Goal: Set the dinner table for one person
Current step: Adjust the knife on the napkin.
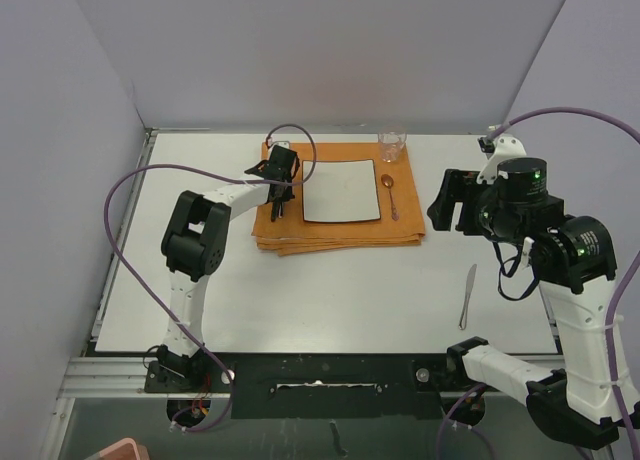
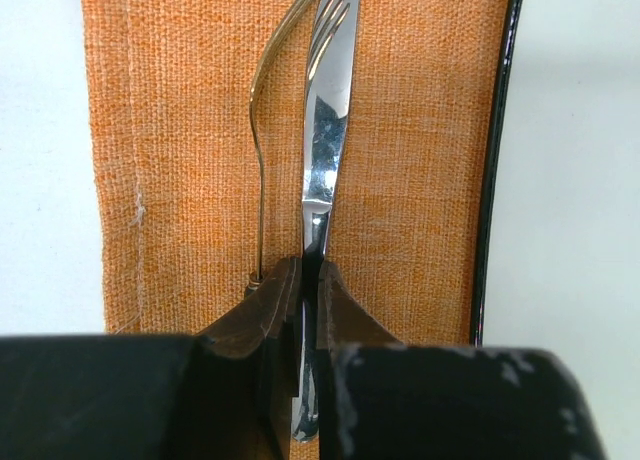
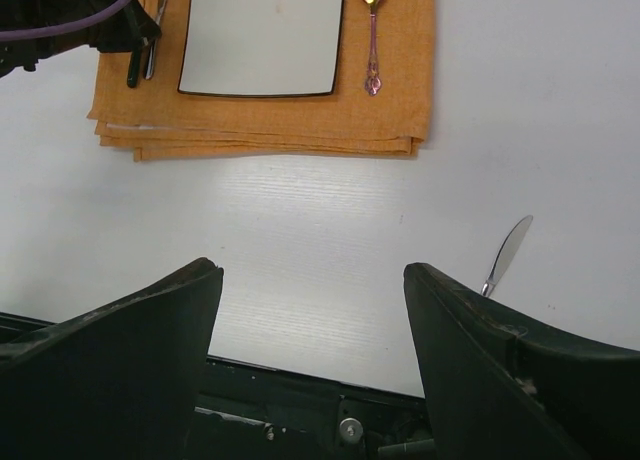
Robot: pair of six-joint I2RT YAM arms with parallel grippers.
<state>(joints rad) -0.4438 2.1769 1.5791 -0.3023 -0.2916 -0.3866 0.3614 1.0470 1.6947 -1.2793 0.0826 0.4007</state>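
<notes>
Partway through laying cutlery on the large matte white counter [image 1: 320, 290], spread beneath both arms. Clamping a shiny metal knife [image 2: 325, 130] in the left tool [image 2: 310, 280], blade pointing away, low over the folded orange woven cloth [image 2: 180, 130] just left of the square white plate [image 1: 342, 190]. Holding the right tool [image 3: 312, 275] spread wide and empty near the other silver table knife [image 3: 508, 252] on bare counter. Next, probably: lower, unclench, then fetch that knife.

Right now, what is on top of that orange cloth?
A square white plate, a spoon to its right, and a knife gripped by the left tool on the plate's left, with a fork beside it. A glass stands at the far corner. The cloth beneath the plate is hidden.
</notes>
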